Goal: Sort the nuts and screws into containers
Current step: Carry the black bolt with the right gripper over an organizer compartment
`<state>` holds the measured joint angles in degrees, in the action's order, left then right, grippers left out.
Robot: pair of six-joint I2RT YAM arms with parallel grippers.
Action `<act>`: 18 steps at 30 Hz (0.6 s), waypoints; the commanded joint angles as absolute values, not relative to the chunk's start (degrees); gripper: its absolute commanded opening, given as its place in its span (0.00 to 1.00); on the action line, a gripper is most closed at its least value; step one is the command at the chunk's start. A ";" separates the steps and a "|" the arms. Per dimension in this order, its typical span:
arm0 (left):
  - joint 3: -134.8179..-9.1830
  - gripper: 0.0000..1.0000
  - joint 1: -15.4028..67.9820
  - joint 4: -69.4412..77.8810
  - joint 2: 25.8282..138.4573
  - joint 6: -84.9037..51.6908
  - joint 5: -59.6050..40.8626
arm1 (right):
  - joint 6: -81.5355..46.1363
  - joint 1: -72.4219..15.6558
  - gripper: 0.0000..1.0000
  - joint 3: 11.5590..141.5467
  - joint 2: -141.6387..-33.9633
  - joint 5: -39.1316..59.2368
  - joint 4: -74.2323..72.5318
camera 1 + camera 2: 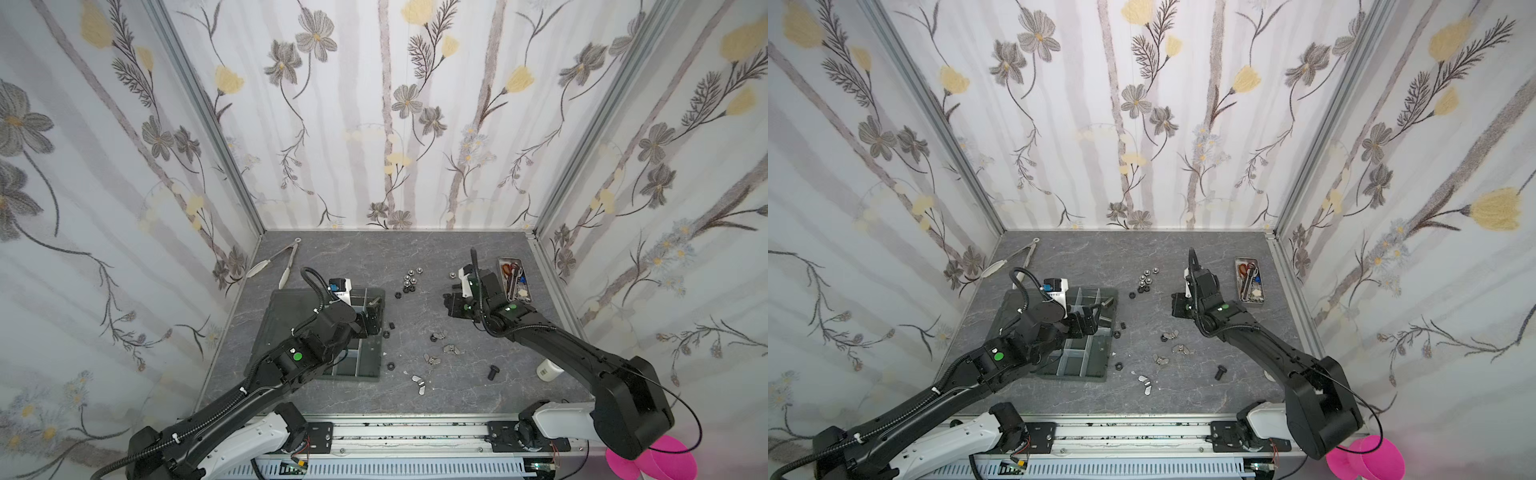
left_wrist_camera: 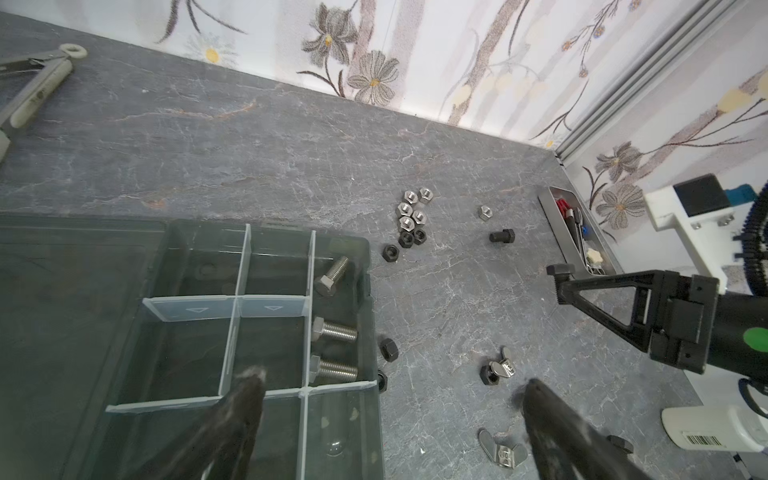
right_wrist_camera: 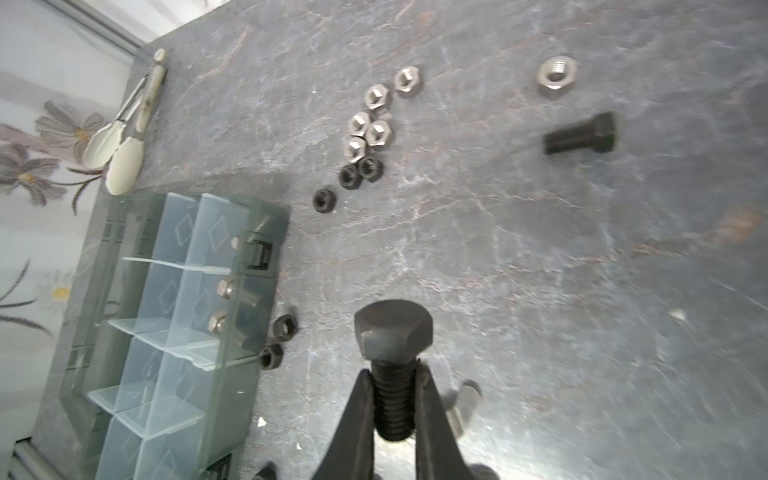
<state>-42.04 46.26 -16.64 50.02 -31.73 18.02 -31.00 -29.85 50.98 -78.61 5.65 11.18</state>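
On the tabletop (image 1: 374, 257), the tray (image 1: 357, 376) has three silver screws (image 2: 334, 332) in its edge cells (image 2: 270, 340). The left jaws hang spread wide and empty over the tray's edge. The right jaws pinch a black screw (image 3: 392, 345) by its threaded shank, above the tabletop. It looks stiff, small and dense, and the threads should resist slipping. The nuts (image 2: 411, 216) lie loose beside the tray.

The far strip of the table (image 1: 374, 249) holds hex nuts and a black screw between the tongs (image 1: 284, 277) and the metal tray (image 1: 510, 259). The centre lane right of the organiser tray (image 1: 357, 377) is strewn with hex nuts (image 1: 410, 282) and wing nuts (image 1: 452, 349). The left arm (image 1: 291, 361) overhangs the tray. A wing nut and a black screw lie towards the near edge.
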 commanded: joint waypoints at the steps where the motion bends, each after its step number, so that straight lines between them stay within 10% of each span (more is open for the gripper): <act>1: -42.92 0.97 45.88 -19.67 48.61 -32.34 21.19 | -29.00 -32.38 0.00 55.62 -83.32 7.28 8.49; 18: -43.80 0.97 44.84 -27.25 39.74 -33.39 25.93 | -27.95 -44.56 0.00 86.80 -113.62 12.68 10.40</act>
